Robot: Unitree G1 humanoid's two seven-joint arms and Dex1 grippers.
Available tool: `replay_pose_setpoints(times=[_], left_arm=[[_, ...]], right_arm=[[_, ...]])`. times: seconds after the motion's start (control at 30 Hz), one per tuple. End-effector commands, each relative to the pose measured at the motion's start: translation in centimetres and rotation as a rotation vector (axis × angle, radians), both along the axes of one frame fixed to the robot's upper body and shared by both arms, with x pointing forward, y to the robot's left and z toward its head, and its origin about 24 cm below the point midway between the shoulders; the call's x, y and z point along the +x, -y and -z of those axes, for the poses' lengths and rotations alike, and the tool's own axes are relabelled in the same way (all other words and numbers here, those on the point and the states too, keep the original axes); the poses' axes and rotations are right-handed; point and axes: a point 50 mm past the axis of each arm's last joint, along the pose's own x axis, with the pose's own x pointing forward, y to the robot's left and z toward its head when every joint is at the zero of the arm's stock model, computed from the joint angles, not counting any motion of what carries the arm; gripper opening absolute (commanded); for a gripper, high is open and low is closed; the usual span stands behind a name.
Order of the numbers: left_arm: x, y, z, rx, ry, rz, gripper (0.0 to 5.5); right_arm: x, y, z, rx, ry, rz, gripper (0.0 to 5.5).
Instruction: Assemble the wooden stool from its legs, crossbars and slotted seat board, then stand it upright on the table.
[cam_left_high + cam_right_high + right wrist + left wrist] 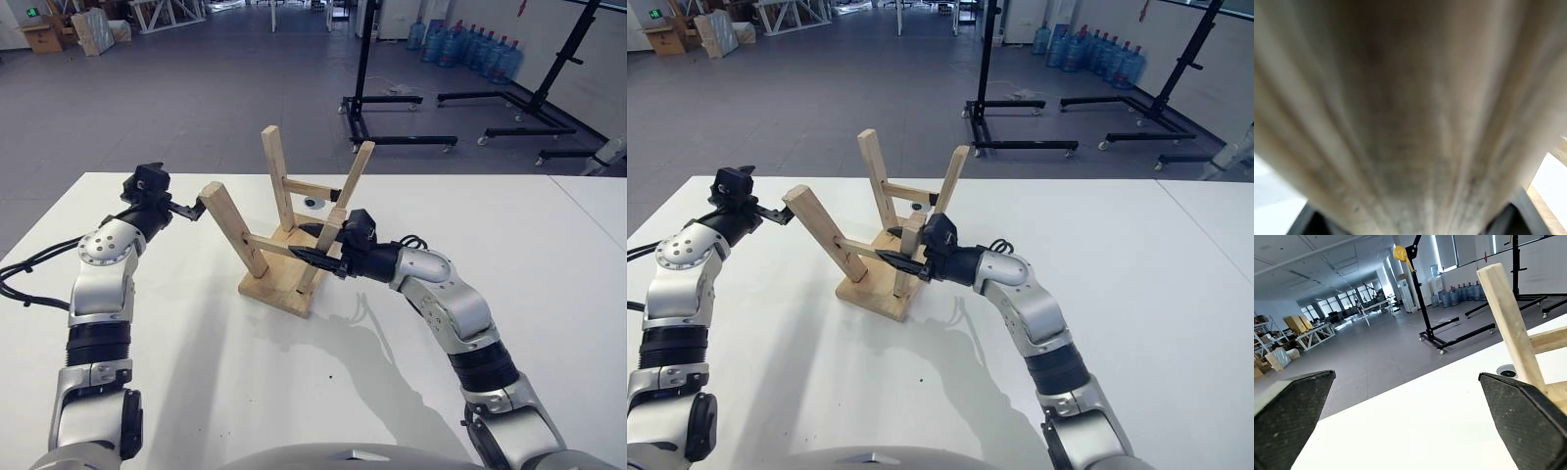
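Left eye view: pale stool (279, 286) upside down (right pincer (313, 245) tight on one leg (348, 191), left pincer (194, 210) wide)

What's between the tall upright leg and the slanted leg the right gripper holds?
A short crossbar joins the upright leg to the slanted leg, above the right gripper; the left eye view shows it.

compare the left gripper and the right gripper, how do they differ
The left gripper is open, nothing between its fingers; the right gripper is shut on the near leg.
The left gripper sits high, by the top end of the leaning leg; the right gripper sits nearly as high, by the top end of the near leg.
Both are black two-finger grippers at the upturned stool.
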Motion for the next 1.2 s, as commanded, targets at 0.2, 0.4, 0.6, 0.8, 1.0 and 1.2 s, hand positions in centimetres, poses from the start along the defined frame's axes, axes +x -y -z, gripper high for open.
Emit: replay_pose_setpoints(times=[0.2, 0.4, 0.6, 0.8, 1.0, 1.2], left_arm=[[-0.6, 5.3, 0.2, -0.044, -0.015, 0.149, 5.4], [-1.5, 7.3, 1.3, -0.043, -0.048, 0.189, 5.4], [-1.8, 7.8, 1.9, -0.048, -0.069, 0.194, 5.4], [-1.4, 7.2, 2.0, -0.051, -0.074, 0.167, 5.4], [-0.9, 6.1, 2.5, -0.062, -0.104, 0.107, 5.4], [-0.6, 5.5, 3.2, -0.042, -0.13, 0.073, 5.4]], right_arm=[[-0.5, -0.2, 1.4, -0.062, -0.049, -0.019, 2.05], [-0.3, -2.9, 0.3, -0.07, -0.009, -0.067, 2.04], [-0.2, -3.8, 1.4, -0.072, -0.045, -0.047, 2.04], [-0.3, -2.6, 2.3, -0.069, -0.087, -0.014, 2.04], [-0.6, -2.1, 3.5, -0.071, -0.139, 0.0, 2.04], [0.0, -1.8, 3.9, -0.084, -0.157, 0.017, 3.16]])
